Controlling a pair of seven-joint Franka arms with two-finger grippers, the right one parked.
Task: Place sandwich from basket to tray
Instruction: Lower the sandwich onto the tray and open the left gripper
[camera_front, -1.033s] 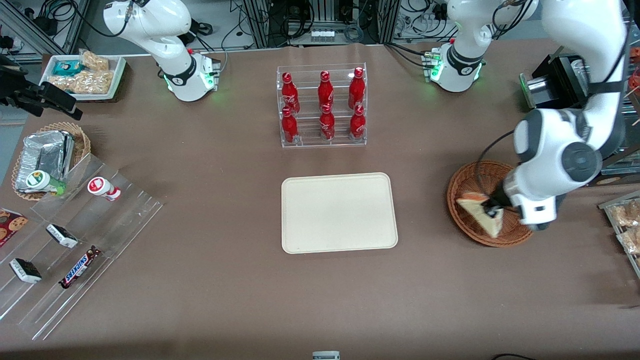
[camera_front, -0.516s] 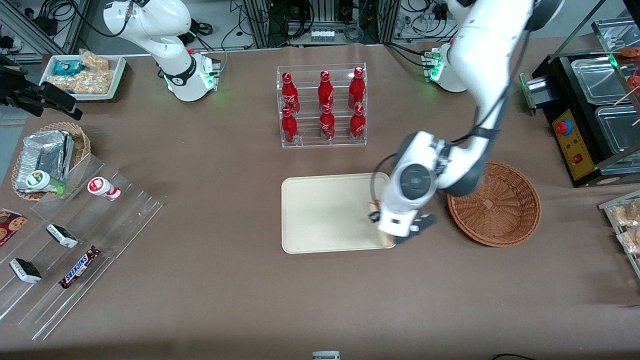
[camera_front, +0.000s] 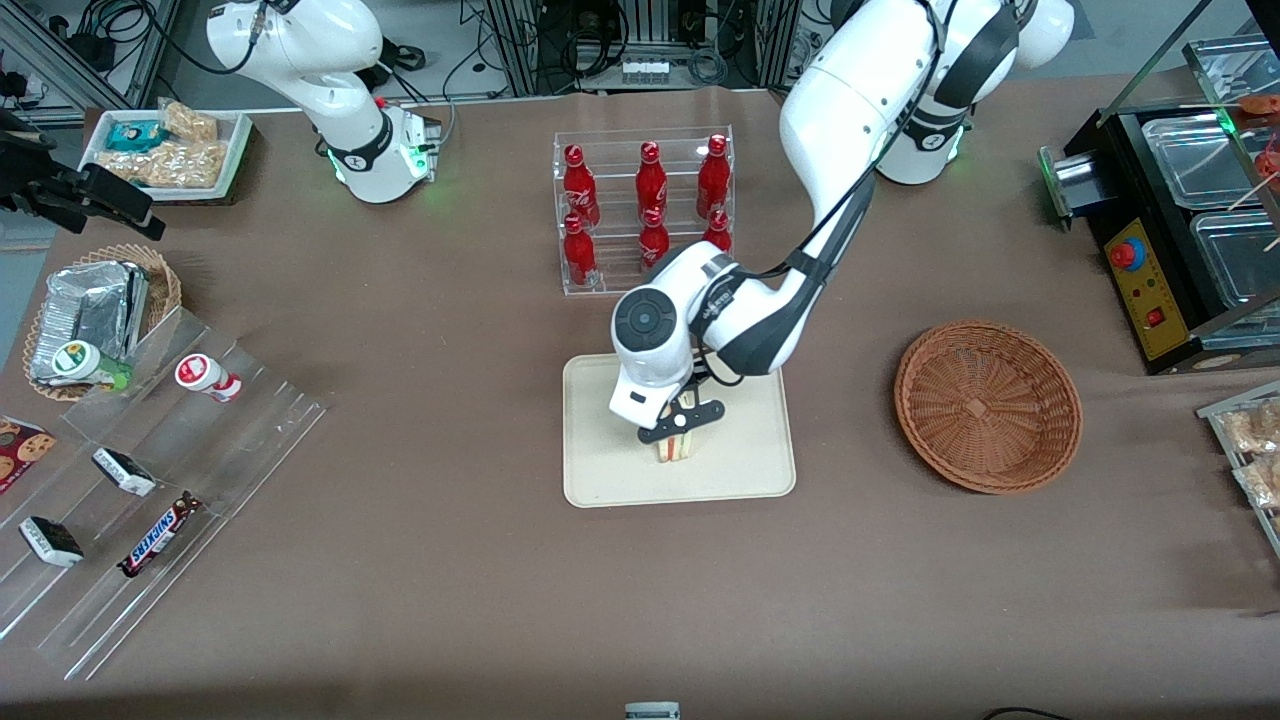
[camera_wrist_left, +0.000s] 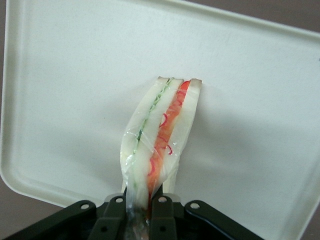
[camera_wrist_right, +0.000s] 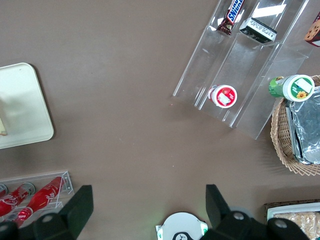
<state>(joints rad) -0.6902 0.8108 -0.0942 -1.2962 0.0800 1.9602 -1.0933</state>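
Observation:
My left gripper (camera_front: 681, 423) is over the middle of the cream-beige tray (camera_front: 740, 470), shut on the sandwich (camera_front: 676, 446). In the left wrist view the wrapped sandwich (camera_wrist_left: 160, 135) stands on edge between the black fingers (camera_wrist_left: 114, 212), with white bread and green and red-orange filling layers showing, over the tray (camera_wrist_left: 75, 90). I cannot tell whether the sandwich touches the tray. The reddish-brown wicker basket (camera_front: 987, 405) sits empty beside the tray, toward the working arm's end of the table.
A clear rack of red bottles (camera_front: 645, 212) stands farther from the front camera than the tray. Toward the parked arm's end are clear acrylic racks with snack bars (camera_front: 150, 470), a tan basket with foil packets (camera_front: 95, 310) and a white snack tray (camera_front: 165, 150).
My gripper carried the sandwich out of the basket and across to the middle of the tray. The basket is left empty.

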